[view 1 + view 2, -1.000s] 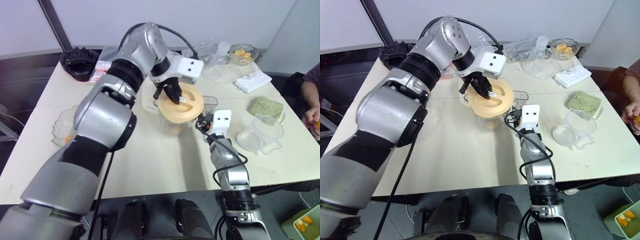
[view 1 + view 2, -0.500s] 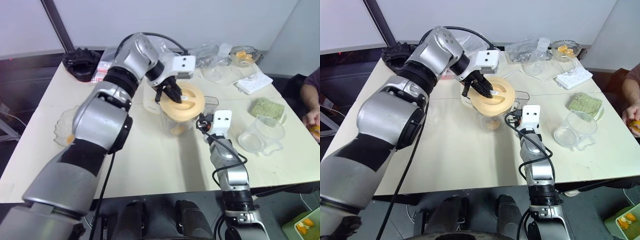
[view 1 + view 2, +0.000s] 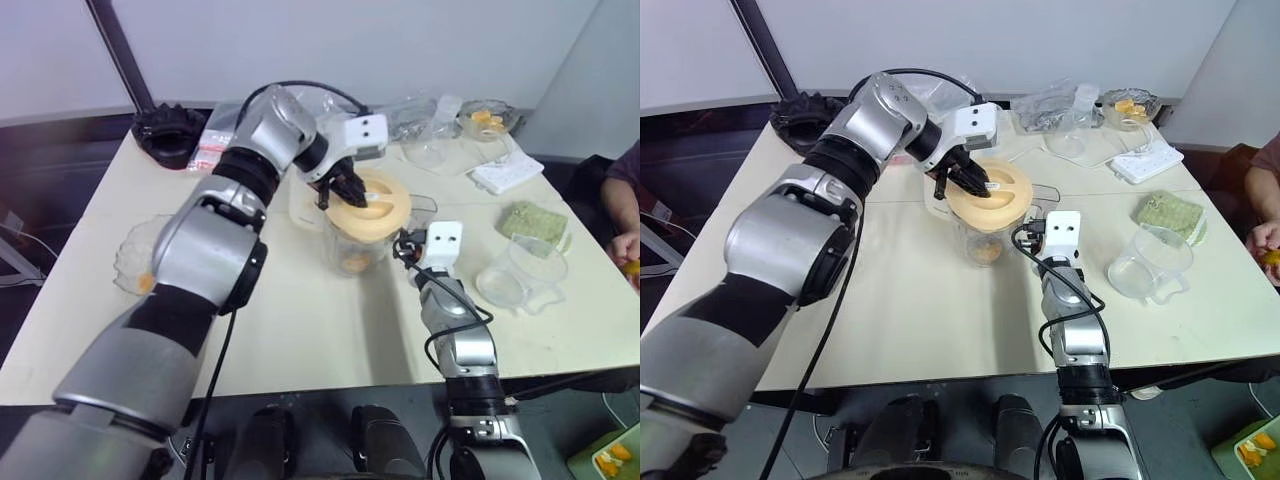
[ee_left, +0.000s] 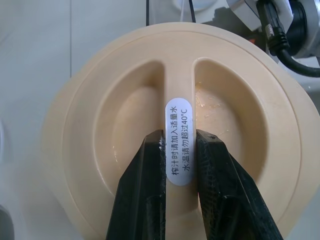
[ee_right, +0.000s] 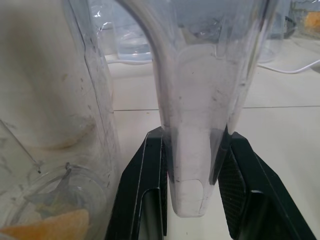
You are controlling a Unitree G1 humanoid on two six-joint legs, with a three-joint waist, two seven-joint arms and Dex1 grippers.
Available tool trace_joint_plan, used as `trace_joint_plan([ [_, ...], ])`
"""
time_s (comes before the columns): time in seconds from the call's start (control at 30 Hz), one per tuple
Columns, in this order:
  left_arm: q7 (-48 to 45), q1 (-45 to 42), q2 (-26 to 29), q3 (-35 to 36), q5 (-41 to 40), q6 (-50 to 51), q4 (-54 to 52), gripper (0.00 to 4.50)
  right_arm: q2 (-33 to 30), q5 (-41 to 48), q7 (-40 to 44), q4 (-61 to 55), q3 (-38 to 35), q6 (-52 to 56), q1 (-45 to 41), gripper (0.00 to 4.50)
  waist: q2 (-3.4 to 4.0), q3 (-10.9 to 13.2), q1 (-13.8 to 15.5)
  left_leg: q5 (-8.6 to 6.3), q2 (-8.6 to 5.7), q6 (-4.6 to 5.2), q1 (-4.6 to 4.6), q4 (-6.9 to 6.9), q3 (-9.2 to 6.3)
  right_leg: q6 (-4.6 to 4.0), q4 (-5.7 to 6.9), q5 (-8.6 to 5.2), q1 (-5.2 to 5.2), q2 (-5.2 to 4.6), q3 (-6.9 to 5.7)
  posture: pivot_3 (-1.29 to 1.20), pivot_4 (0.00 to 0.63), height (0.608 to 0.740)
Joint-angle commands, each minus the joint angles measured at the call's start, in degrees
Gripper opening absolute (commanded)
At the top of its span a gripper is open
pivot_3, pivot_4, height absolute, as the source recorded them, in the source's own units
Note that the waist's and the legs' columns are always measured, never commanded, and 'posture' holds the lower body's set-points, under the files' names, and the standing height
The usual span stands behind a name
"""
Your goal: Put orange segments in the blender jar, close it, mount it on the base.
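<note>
Right now my left gripper (image 4: 179,150) is clamped on the raised centre rib of the flat round peach plastic lid (image 4: 175,135), one black finger on each side of the rib, where a white sticker with printed characters runs along it. That lid sits on top of the large clear plastic blender jar (image 3: 983,238), which stands upright near the middle of the pale cream table (image 3: 910,310). Whether the lid lies level and fully seated on the rim I cannot tell.

My right gripper (image 5: 192,165) is closed around the jar's clear side handle (image 5: 192,125), its two fingers pressing the handle from either side, so I steady the jar from its right side while my left arm reaches in from above.

At the bottom of the jar lie the glossy orange-yellow orange segments (image 5: 55,227), beside the small metal blade (image 5: 47,197). The squat cream-white plastic base (image 3: 302,205) stands just behind the jar, partly hidden by my left arm.

Further off, a small low clear plastic jug (image 3: 1148,262) and a green cloth (image 3: 1172,212) lie to my right, a white power strip (image 3: 1143,157) and a scalloped glass bowl (image 3: 1127,104) of fruit pieces sit at the far right, and a black ridged ring-shaped piece (image 3: 800,112) rests at the far left corner. A person's hand (image 3: 1265,238) shows at the table's right edge.
</note>
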Motion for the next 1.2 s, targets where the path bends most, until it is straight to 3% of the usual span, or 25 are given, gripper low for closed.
trace_joint_plan([
  [0.03, 3.3, 5.4, -2.3, -2.6, 2.2, 2.2, 4.0, 0.51, 0.0, 0.6, 2.4, -2.9, 1.4, -2.6, -2.8, 0.80, 0.00, 0.0, 0.0, 0.00, 0.00, 0.00, 0.00, -0.01, 0.00, 0.00, 0.00, 0.00, 0.00, 0.00, 0.00, 0.00, 0.150, 0.740],
  [0.57, 7.4, 5.4, -2.4, -1.7, 1.5, 1.3, 3.8, 0.51, -1.3, 0.3, 3.9, 0.3, 0.9, -3.6, -4.2, 0.80, 0.01, 0.0, 0.0, -0.01, 0.00, -0.02, -0.03, -0.07, -0.04, 0.03, -0.12, -0.03, -0.01, -0.06, -0.01, 0.00, 0.150, 0.740],
  [0.8, 8.4, 1.7, -1.3, 2.1, -2.1, 1.3, 3.2, 0.51, -2.7, 0.1, 5.3, 1.5, 0.7, -4.3, -3.8, 0.80, 0.03, 0.0, 0.0, -0.03, 0.00, -0.03, -0.10, -0.17, -0.04, 0.03, -0.30, -0.02, -0.04, -0.29, -0.08, 0.00, 0.150, 0.740],
  [0.97, 7.1, 0.8, -1.3, 2.5, -2.8, 1.2, 3.1, 2.57, -3.7, 0.3, 6.5, 3.3, 0.2, -5.2, -4.0, 0.80, -0.02, 0.0, -0.2, -0.01, -0.06, 0.00, -0.30, -0.55, 0.08, -0.15, -0.65, 0.14, -0.24, -0.28, -0.25, 0.00, 0.150, 0.740],
  [1.2, 5.7, 0.2, 0.1, 2.2, -3.1, -0.6, 2.7, 2.57, -3.9, 0.0, 7.2, 4.9, 0.0, -6.0, -4.6, 0.80, -0.02, 0.0, -0.4, -0.04, 0.02, 0.10, -0.29, -1.10, 0.28, 0.14, -0.70, 0.20, -0.57, -0.01, -0.07, 0.00, 0.150, 0.740],
])
